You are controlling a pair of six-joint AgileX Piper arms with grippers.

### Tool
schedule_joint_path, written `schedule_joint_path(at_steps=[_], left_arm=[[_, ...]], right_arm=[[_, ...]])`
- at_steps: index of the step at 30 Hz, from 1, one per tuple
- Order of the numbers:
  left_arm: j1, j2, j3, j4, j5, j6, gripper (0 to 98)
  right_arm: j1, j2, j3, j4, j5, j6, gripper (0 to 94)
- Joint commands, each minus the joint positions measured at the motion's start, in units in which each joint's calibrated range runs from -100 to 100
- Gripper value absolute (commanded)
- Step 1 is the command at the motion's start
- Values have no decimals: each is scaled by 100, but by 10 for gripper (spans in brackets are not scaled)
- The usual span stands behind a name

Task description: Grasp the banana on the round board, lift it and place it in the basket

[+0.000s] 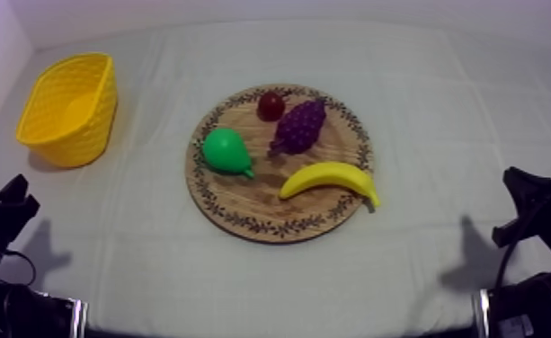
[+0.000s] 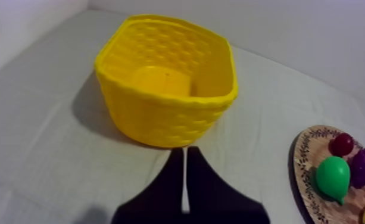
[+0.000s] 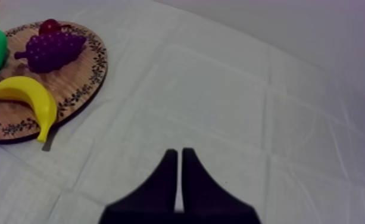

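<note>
The yellow banana [image 1: 330, 178] lies on the front right part of the round wooden board [image 1: 243, 202] at mid-table, and also shows near the board's edge [image 3: 27, 98]. The yellow basket [image 1: 70, 108] stands at the far left, open side up; its inside [image 2: 161, 80] holds nothing. My left gripper [image 1: 9, 205] is held up at the left, fingers together as a narrow wedge [image 2: 185, 158] just short of the basket. My right gripper [image 1: 521, 193] rests low at the right, shut on nothing [image 3: 179, 156], over bare cloth well right of the board.
On the board with the banana are a green pear [image 1: 226, 151], a purple bunch of grapes [image 1: 298, 126] and a small red fruit [image 1: 271, 105]. Bare cloth [image 1: 440, 117] lies between board and basket and to the board's right.
</note>
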Motion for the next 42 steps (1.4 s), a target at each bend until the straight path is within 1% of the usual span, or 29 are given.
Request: schedule_joint_path(at_steps=[1,17,22,27,30,33,38,42], left_arm=[[262,-1,-18,31,77,-1013,2],[264,-1,-18,31,77,-998,2],[351,2,-35,26,125,-1183,3],[463,203,-163,1,8,-1194,4],[603,523,-774,4,66,-1237,3],[798,1061,-1803,-11,340,-1277,3],[1308,2376,-3955,-137,913,-1269,3],[1760,3451,-5567,-170,1310,-1300,3]], right_arm=[[1,-4,-3,-3,-1,8,5],[1,-4,-3,-3,-1,3,5],[1,-4,-3,-3,-1,3,5],[1,-4,-3,-3,-1,6,5],[1,-4,-3,-3,-1,7,5],[1,-4,-3,-3,-1,6,5],[1,-4,-3,-3,-1,4,5],[1,-4,-3,-3,-1,4,5]])
